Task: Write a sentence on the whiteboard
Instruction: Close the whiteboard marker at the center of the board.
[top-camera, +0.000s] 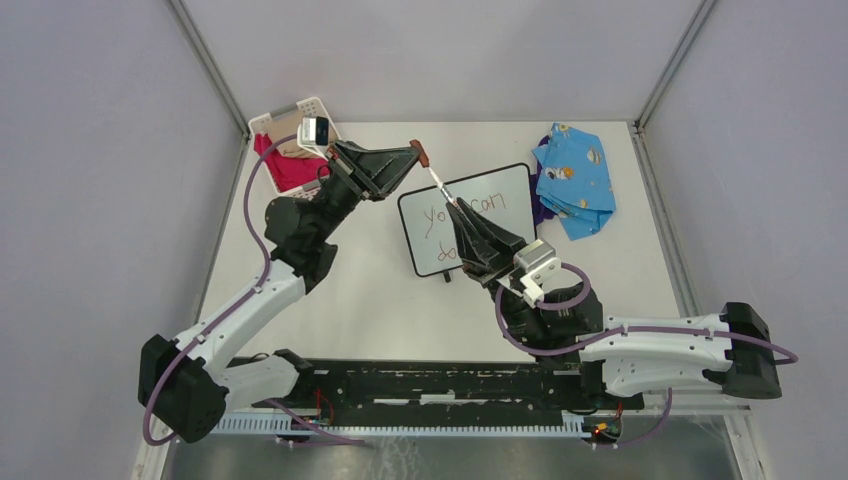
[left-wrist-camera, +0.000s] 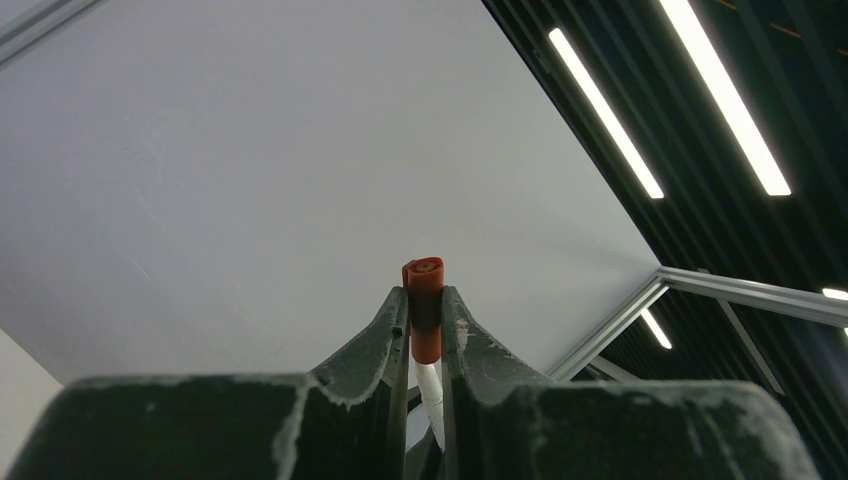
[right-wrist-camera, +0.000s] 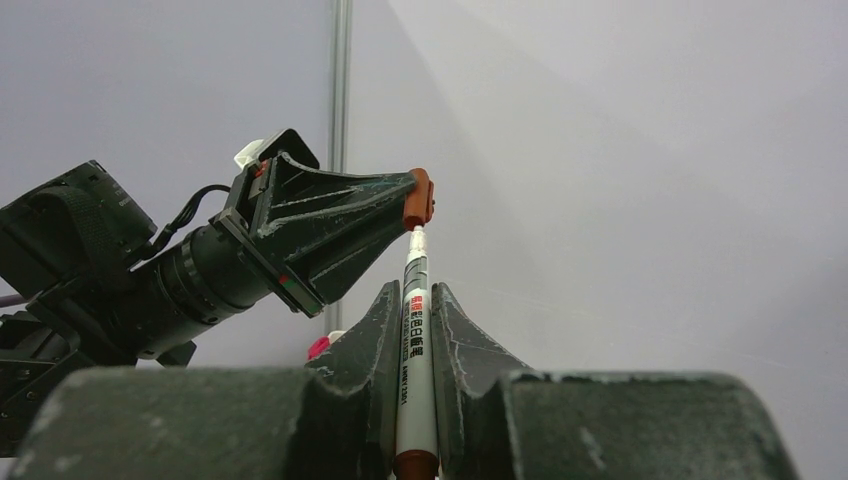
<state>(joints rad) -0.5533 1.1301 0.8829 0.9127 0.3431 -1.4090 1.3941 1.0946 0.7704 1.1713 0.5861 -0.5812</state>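
Observation:
The whiteboard (top-camera: 505, 195) lies flat mid-table, with red writing "you can do" on it. My left gripper (top-camera: 416, 154) is shut on the red marker cap (top-camera: 422, 156), held in the air above the board's far left corner; the cap also shows in the left wrist view (left-wrist-camera: 424, 278). My right gripper (top-camera: 452, 206) is shut on the white marker (top-camera: 437, 184), which points up at the cap. In the right wrist view the marker (right-wrist-camera: 414, 345) stands between the fingers and its tip meets the open end of the cap (right-wrist-camera: 418, 200).
A white plastic basket (top-camera: 300, 110) with pink cloth stands at the back left, behind the left arm. A blue patterned cloth (top-camera: 575, 180) lies at the back right, next to the board. The enclosure's walls and metal posts surround the table.

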